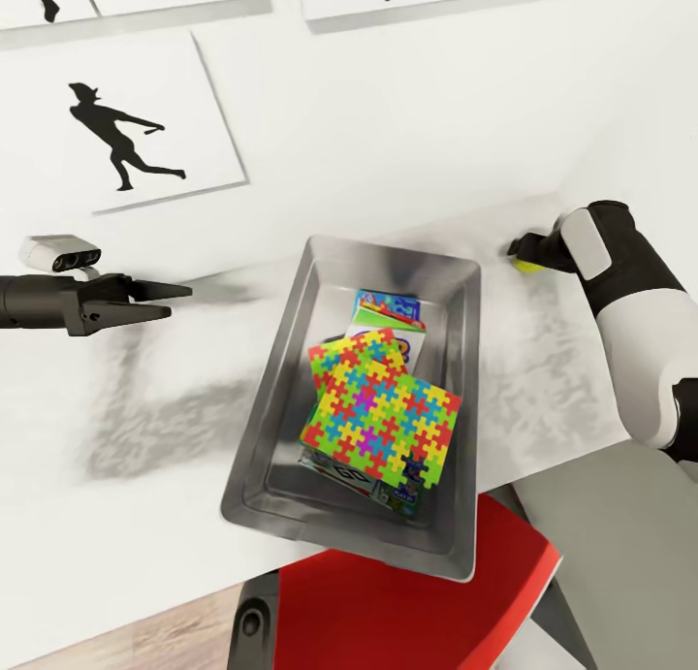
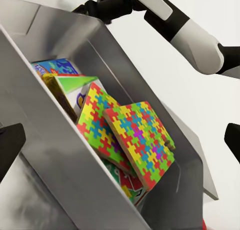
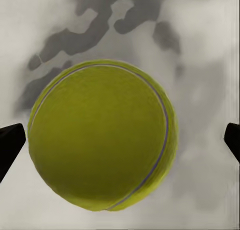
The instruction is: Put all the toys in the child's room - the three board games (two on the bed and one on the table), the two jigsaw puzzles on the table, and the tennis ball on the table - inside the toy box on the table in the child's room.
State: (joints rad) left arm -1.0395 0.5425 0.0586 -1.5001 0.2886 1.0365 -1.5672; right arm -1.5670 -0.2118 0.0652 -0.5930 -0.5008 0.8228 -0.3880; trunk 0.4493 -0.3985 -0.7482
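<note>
Toy box (image 1: 291, 398) on table (image 1: 145, 495) already loaded: two jigsaw puzzles (image 1: 383, 418) stacked over board games (image 1: 388, 311). Tennis ball (image 3: 102, 135) left, resting on marbled top beyond box's far right corner, between parted fingers of right gripper (image 3: 120, 140), not yet clamped. Left gripper (image 1: 160, 300) hovering left of box, fingers apart, holding nothing. Box-cover lettering too blurred to read

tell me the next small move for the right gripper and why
Probably close the right gripper on the tennis ball. The ball sits on the table between the open fingertips, and it looks like the last toy outside the toy box, where the jigsaw puzzles already lie.
</note>
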